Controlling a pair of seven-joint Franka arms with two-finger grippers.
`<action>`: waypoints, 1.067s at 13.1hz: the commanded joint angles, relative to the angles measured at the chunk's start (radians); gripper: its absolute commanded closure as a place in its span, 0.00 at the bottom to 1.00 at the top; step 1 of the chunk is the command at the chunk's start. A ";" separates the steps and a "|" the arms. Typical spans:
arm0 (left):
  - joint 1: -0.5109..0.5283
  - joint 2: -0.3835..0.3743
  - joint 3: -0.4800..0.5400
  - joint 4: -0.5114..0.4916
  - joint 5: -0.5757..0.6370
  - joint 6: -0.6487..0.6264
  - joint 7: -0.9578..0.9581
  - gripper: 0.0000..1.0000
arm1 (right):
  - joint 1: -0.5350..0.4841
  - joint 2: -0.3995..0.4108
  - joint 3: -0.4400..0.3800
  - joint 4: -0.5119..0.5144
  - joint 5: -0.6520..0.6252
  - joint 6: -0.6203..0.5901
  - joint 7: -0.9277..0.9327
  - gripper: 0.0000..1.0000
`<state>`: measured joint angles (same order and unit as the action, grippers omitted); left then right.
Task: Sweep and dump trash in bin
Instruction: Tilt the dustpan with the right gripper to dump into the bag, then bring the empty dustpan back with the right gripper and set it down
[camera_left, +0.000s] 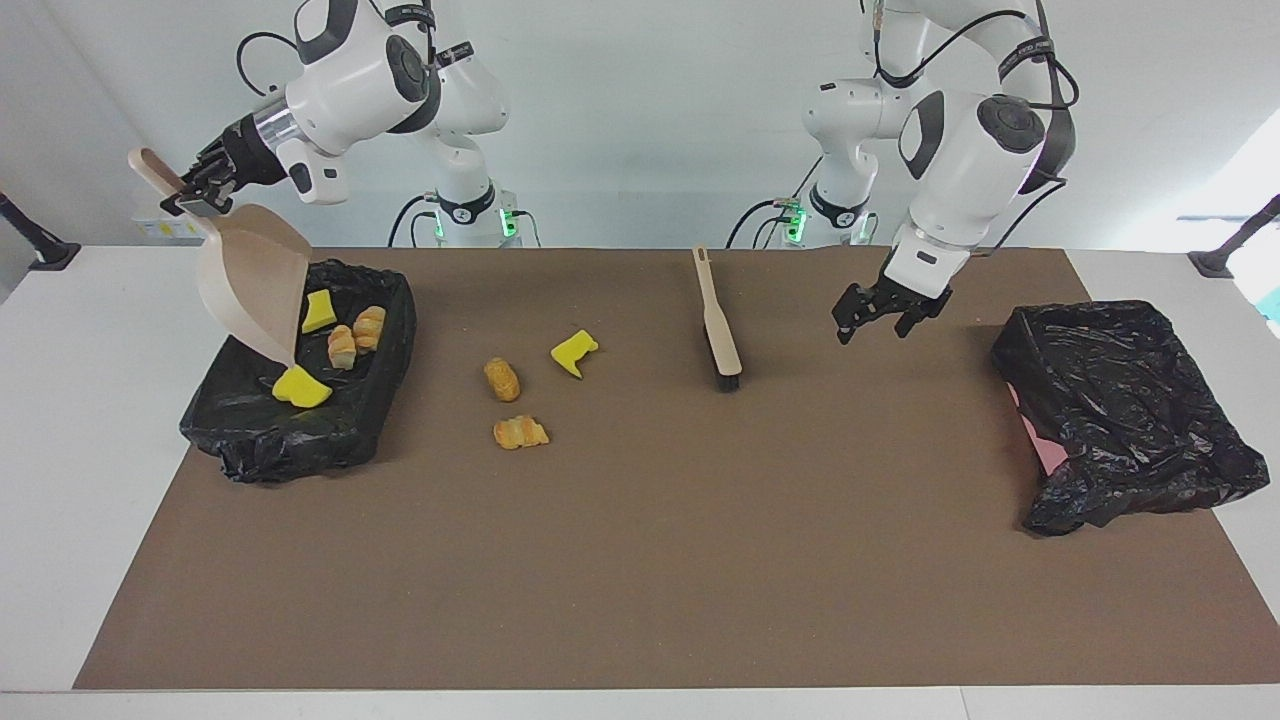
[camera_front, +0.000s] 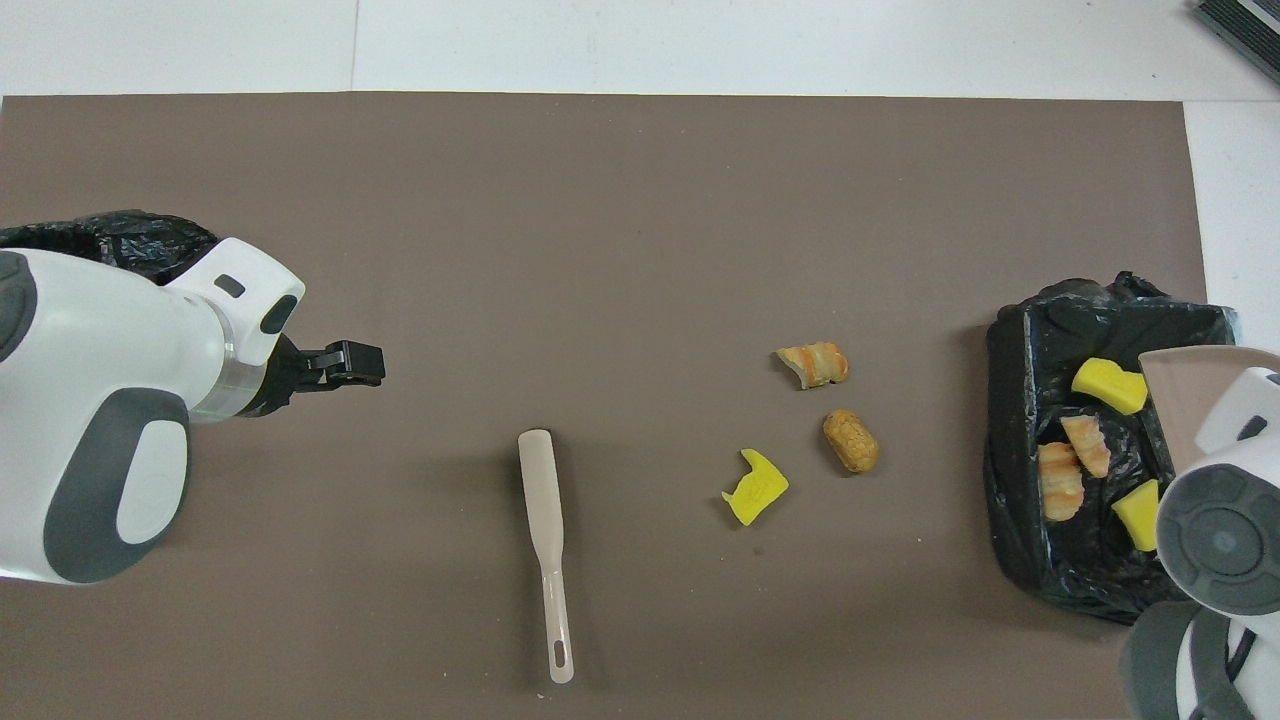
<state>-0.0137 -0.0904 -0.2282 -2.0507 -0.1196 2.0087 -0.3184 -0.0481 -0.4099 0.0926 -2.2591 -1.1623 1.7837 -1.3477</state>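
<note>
Facing view
Right gripper (camera_left: 192, 190): being held clamped on the dustpan (camera_left: 252, 290) handle, pan tipped steeply, mouth down over the bin (camera_left: 300, 420).
Left gripper (camera_left: 885, 315): being held raised over the mat (camera_left: 700, 550), fingers spread, nothing held.
Trash in bin: two yellow chunks (camera_left: 300, 388) and two tan lumps (camera_left: 355, 335) are lying inside the black-lined bin.

Overhead view
Trash on mat: one yellow chunk (camera_front: 755, 487), two tan lumps (camera_front: 850, 440) are lying between bin and brush (camera_front: 545, 540).
Second bag (camera_front: 110, 240): lying at the left arm's end, contents hidden.
</note>
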 joint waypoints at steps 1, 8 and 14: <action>0.015 0.006 0.004 0.018 0.020 -0.024 0.012 0.00 | -0.001 -0.010 0.006 0.039 0.010 -0.018 0.025 1.00; 0.136 0.009 0.003 0.018 0.020 -0.025 0.009 0.00 | -0.001 0.063 0.015 0.133 0.316 -0.020 0.229 1.00; 0.136 0.009 0.003 0.018 0.020 -0.025 0.010 0.00 | 0.001 0.233 0.090 0.380 0.649 -0.119 0.516 1.00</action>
<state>0.1128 -0.0892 -0.2211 -2.0506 -0.1106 2.0058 -0.3140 -0.0446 -0.2473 0.1553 -1.9846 -0.5884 1.7092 -0.9176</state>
